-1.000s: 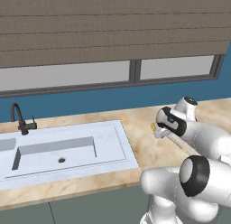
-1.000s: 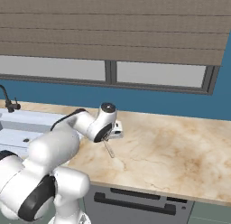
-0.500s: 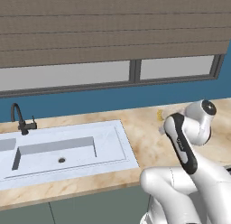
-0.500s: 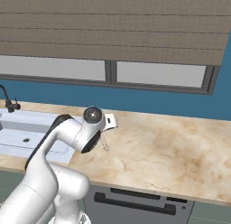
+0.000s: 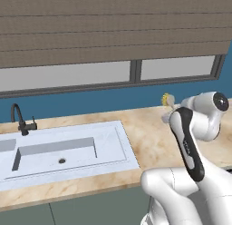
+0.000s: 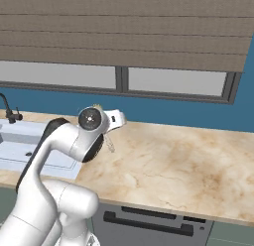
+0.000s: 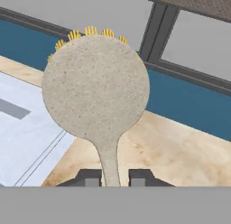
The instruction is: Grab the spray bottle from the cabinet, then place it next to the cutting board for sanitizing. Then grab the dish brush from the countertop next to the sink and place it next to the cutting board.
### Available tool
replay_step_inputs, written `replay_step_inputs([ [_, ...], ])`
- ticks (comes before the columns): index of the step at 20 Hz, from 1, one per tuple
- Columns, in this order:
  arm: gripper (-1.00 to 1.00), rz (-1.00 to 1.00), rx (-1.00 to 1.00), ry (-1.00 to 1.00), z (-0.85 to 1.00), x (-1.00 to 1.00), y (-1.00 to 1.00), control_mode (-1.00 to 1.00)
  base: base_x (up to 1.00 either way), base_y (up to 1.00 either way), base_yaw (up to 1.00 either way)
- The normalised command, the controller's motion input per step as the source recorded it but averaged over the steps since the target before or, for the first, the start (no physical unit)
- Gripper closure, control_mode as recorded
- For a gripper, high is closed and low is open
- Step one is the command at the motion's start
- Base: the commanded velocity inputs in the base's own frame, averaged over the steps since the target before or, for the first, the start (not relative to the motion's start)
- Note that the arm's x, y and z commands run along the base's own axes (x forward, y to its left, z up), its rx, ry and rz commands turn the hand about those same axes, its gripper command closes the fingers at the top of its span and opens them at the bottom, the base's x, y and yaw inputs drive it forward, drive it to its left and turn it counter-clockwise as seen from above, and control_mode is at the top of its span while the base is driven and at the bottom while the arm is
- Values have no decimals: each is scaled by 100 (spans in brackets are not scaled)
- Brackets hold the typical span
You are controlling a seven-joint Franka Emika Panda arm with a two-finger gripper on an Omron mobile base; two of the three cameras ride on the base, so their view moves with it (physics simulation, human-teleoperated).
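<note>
Hand view: gripper [image 7: 114,179] clenched on pale handle of dish brush [image 7: 95,92], round head up, yellow bristles facing away. Brush aloft over countertop [image 6: 188,160], just right of sink [image 5: 63,151], under window. Cutting board not in sight from here. My plan: keep grip firm, carry level, swing slowly right, lower only once board located.

The dish brush [image 7: 95,90] has a round pale back fringed with yellow bristles. It is lifted above the worktop [image 6: 168,160], right of the sink [image 5: 68,149]. Its thin handle is pinched in the claw [image 7: 111,178].
</note>
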Motion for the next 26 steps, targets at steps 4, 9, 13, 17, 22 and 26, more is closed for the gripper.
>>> replay_step_inputs([
  [4, 100, 0, 0, 0, 100, -44, -16, -100, 0, 0, 0],
  [9, 100, 1, -1, 14, 98, -48, -5, -100, 0, 0, 0],
  [13, 100, 0, 0, 14, 46, -23, 0, -100, 0, 0, 0],
  [17, 100, 0, 0, 0, -1, -31, 1, -100, 0, 0, 0],
  [22, 100, 0, -2, 4, -28, -59, 43, -100, 0, 0, 0],
  [26, 100, 0, -4, 3, -8, -10, 22, 100, -26, 34, 0],
])
